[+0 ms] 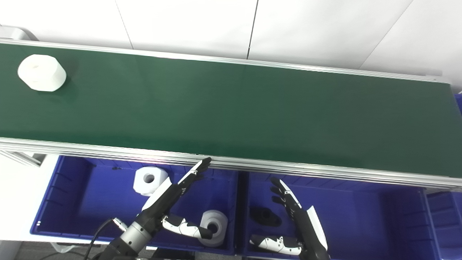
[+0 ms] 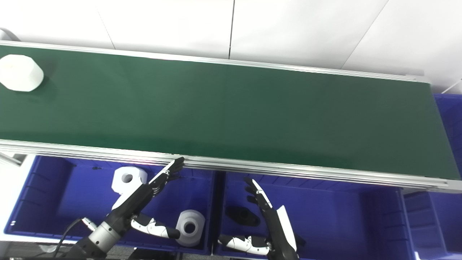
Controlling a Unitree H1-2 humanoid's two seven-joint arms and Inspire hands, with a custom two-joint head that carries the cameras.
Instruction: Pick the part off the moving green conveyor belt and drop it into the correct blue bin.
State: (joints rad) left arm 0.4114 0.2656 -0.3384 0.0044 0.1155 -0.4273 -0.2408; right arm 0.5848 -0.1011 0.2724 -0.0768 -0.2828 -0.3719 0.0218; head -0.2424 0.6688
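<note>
From the left eye view, nearest is the left hand [image 1: 169, 202], fingers spread and holding nothing, poised over the left blue bin [image 1: 54, 202] with its fingertips reaching up to the near rail of the green conveyor belt [image 1: 231, 112], likely so a grab needs only a short reach. Below its thumb lies a white spool [image 1: 214, 227]; a second white spool [image 1: 149, 180] sits just to its outer side. The right hand [image 1: 296, 216], also splayed and empty, waits over the right blue bin [image 1: 361, 213], a black part [image 1: 265, 216] just inward of it. The white part [image 1: 41, 72] rides the belt far beyond and outward of the left hand, well out of reach.

From the right eye view, the same part [image 2: 20, 77] sits at the belt's far left edge. Being white, it probably belongs with the spools, so the left hand looks best placed.
</note>
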